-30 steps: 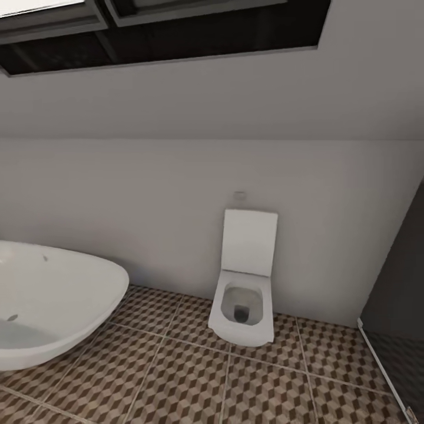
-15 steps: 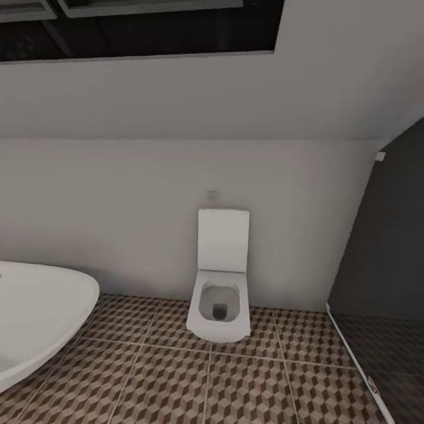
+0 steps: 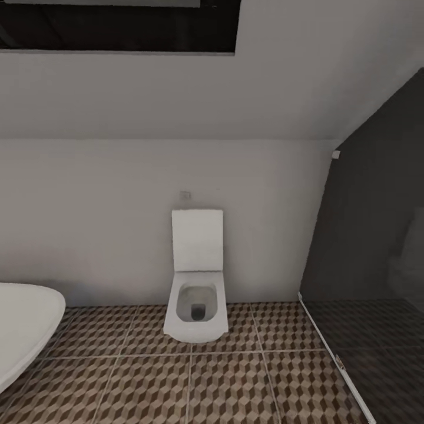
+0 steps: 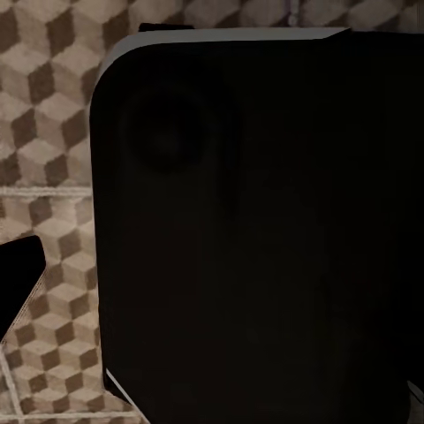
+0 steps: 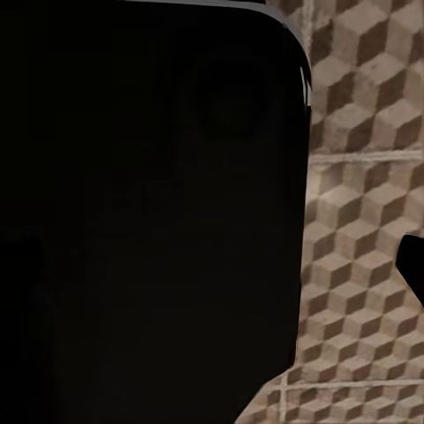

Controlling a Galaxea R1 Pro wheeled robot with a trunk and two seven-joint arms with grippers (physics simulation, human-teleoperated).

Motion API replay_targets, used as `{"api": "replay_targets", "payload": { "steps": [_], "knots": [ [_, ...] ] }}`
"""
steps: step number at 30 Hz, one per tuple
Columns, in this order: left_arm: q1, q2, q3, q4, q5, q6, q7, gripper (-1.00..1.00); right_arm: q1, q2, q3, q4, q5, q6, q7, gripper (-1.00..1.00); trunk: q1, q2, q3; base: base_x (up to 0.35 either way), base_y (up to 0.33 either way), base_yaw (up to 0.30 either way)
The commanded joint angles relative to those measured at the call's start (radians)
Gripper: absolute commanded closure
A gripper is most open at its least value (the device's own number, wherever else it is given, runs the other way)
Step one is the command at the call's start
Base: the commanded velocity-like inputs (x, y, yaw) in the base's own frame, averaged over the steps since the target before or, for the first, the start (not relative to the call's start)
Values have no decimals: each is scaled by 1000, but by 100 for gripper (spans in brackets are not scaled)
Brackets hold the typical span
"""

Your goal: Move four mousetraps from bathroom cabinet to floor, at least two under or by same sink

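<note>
Cube-patterned bathroom floor of brown and beige tiles spreads out from a white square toilet against the pale wall; beside it, a dark glass panel. Whether either gripper is clenched, I cannot tell.

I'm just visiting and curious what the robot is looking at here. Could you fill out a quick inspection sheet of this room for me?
Surface: bathroom floor, brown, beige and white cube-pattern tiles.
Job's things: nothing seen apart from the floor.
Clutter: nothing seen.
Grippers: a large dark body blocks most of each wrist view; open or shut cannot be told.
Cables: nothing seen.
Surroundings: white toilet with its lid up against the wall; bathtub rim at left; dark glass panel at right.
</note>
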Motion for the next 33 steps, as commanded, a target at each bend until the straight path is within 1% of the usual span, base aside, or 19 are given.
{"api": "replay_targets", "payload": {
  "steps": [1,33],
  "knots": [
    [0,0,1,0,3,-2,-2,-100,0,0,-1,0,-1,-3,-1,-100,0,0,-1,0,0,-290],
    [0,-1,1,0,3,-2,-2,-100,0,0,-1,0,-1,-3,-1,-100,0,0,-1,0,0,-290]
  ]
}}
